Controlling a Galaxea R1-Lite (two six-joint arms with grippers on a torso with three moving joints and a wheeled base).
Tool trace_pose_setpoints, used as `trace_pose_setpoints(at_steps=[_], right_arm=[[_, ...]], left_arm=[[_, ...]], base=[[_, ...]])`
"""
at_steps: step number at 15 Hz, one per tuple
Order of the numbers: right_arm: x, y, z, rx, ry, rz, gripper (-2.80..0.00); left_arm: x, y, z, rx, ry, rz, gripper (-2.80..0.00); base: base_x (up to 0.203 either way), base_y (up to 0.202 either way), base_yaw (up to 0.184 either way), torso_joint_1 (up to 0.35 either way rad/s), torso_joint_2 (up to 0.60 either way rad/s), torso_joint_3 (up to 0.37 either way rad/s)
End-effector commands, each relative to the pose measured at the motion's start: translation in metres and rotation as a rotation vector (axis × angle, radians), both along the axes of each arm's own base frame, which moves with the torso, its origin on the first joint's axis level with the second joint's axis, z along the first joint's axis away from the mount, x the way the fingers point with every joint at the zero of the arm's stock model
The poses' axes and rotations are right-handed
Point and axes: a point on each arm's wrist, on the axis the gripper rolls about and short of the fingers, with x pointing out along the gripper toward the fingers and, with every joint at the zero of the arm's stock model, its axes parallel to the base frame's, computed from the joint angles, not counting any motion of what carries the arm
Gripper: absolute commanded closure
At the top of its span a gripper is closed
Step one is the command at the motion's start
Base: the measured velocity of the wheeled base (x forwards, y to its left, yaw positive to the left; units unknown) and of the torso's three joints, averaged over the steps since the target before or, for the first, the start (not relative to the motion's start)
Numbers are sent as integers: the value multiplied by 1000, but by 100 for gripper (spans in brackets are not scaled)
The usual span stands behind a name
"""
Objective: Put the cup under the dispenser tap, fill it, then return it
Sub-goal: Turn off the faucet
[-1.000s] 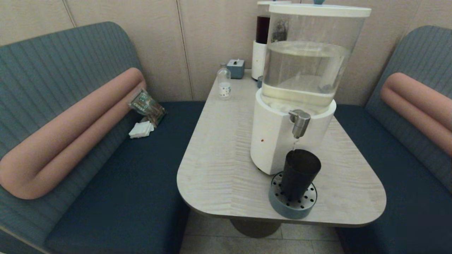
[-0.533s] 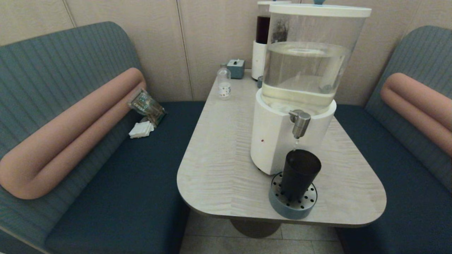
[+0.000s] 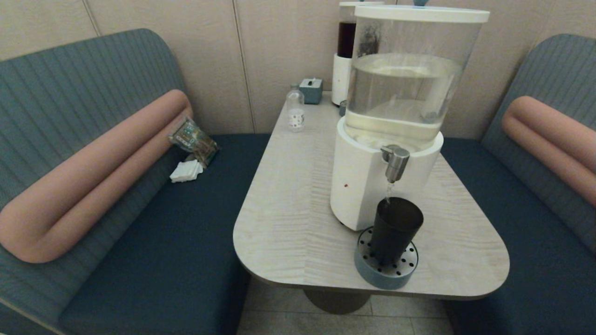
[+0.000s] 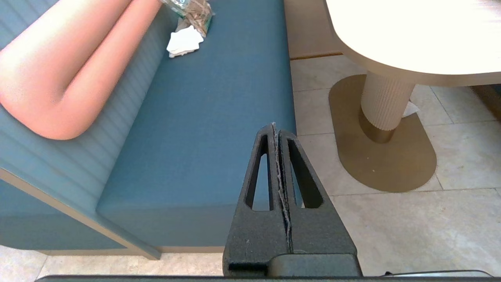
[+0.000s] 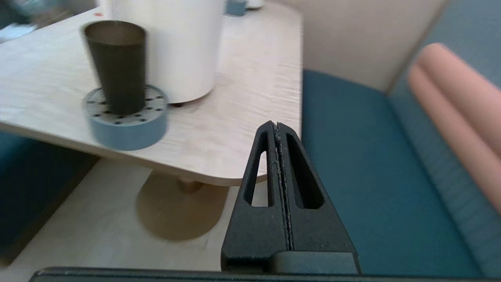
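The dark cup [image 3: 395,228] [image 5: 116,64] stands upright on a round blue drip tray [image 3: 386,263] at the table's near edge, right under the silver dispenser tap [image 3: 396,162]. A thin stream of water runs from the tap into the cup. Neither arm shows in the head view. My left gripper [image 4: 275,126] is shut and empty, low over the left bench's front edge and the floor. My right gripper [image 5: 276,124] is shut and empty, below and off the table's near right corner, well apart from the cup.
The big clear-tank dispenser [image 3: 396,111] fills the table's right half. Behind it stand a slimmer red-tank dispenser [image 3: 345,51], a small clear bottle [image 3: 295,110] and a grey box [image 3: 311,89]. A packet and napkins [image 3: 191,153] lie on the left bench. The table pedestal [image 4: 385,105] stands on tile.
Water keeps trickling from the tap into the cup and the tank's water surface ripples. Cup and tray stay in place.
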Motion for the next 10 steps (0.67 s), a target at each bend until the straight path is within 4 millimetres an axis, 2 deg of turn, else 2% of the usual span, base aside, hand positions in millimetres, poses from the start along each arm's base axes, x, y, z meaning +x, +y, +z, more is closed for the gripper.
trace_pose_setpoints(at_steps=[1,6,10], right_arm=[[1,-1,-22,6,-62,-31,0],[15,-1,-57,18,7,-55,0],[16,-1,-58,27,17,-56,0]], left_arm=[[0,0,0,1,2,0,0],[0,0,0,1,2,0,0],[0,0,0,1,2,0,0]], base=[[0,0,0,0,0,0],[0,0,0,0,0,0],[0,0,0,0,0,0]])
